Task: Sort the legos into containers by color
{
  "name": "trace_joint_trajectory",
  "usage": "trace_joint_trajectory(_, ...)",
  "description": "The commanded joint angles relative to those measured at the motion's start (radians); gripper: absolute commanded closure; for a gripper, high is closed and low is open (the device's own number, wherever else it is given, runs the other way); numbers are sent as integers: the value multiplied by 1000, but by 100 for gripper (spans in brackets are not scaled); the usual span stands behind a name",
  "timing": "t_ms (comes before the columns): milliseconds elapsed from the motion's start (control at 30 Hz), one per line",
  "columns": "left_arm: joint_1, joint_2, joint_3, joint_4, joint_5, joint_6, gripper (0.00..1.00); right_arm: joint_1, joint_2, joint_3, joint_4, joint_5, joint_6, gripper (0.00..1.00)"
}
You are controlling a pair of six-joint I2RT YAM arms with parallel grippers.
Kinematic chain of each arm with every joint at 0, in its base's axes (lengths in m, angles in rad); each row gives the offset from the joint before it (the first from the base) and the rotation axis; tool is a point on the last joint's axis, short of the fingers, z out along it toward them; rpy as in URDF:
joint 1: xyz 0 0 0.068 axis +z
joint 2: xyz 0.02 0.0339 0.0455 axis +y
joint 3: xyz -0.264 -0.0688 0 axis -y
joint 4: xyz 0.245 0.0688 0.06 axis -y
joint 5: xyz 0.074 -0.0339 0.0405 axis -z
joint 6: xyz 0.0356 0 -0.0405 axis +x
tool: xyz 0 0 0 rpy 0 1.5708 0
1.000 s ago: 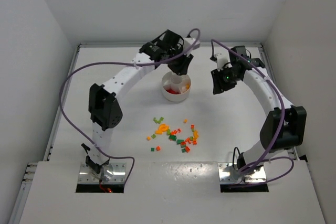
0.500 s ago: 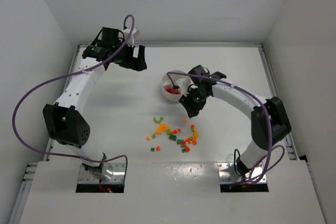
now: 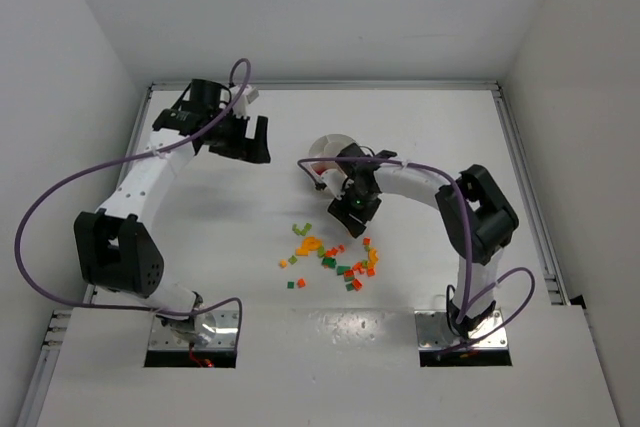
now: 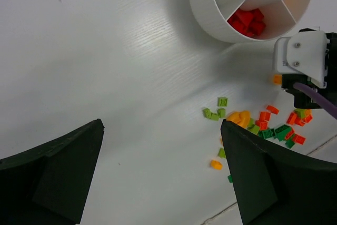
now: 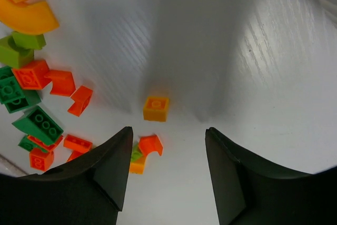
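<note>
**Left end effector off the white dish, right end effector down at the legos**

On the left: spread wide, carrying nothing. Swung within the last second from directly over the dish to well out on its left, opening on the way. Probably a drop just finished.

On the right: brought in from high on the dish's other side to low and just beside it, on the pile side. Fingers parted with nothing between them, and wider than a moment ago. Most likely lining up the next pick.

Sorting judged far from done. Nearly all the legos still loose on the worktop near the dish, in red, orange, yellow-orange and green.

From the left wrist: red bricks heaped in one wedge of the dish, with no bricks in the visible part of the wedge beside it. From above, much of the dish hidden behind the right arm, though some red bricks still show in it.

From the right wrist: a single orange brick lying a little apart from the cluster, just ahead of the gap between the fingers and roughly centred on it. Mostly hidden from above by the right gripper. Not yet touched.
</note>
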Motion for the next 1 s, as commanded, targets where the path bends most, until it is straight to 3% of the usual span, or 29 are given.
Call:
trace_joint_trajectory(0,15,-60,-2,19,-2,33,0,28,10,48,35,24,15,42)
trace_joint_trajectory(200,33,-37,-2,19,-13,42,0,48,29,48,35,44,26,46)
trace_joint_trajectory(400,33,-27,-2,19,-25,51,0,68,39,48,46,76,35,59)
trace_joint_trajectory(533,33,-27,-2,42,-48,51,0,68,48,48,46,95,35,71)
trace_joint_trajectory(567,33,-27,-11,42,-48,51,0,68,48,48,46,104,35,80)
trace_joint_trajectory(667,33,-18,-20,51,-48,51,0,68,24,48,46,104,35,95)
trace_joint_trajectory(867,33,-18,-43,91,-72,14,0,38,-143,129,-86,59,15,97)
trace_joint_trajectory(967,33,-18,-43,110,-56,-6,0,25,-224,178,-111,116,0,99)
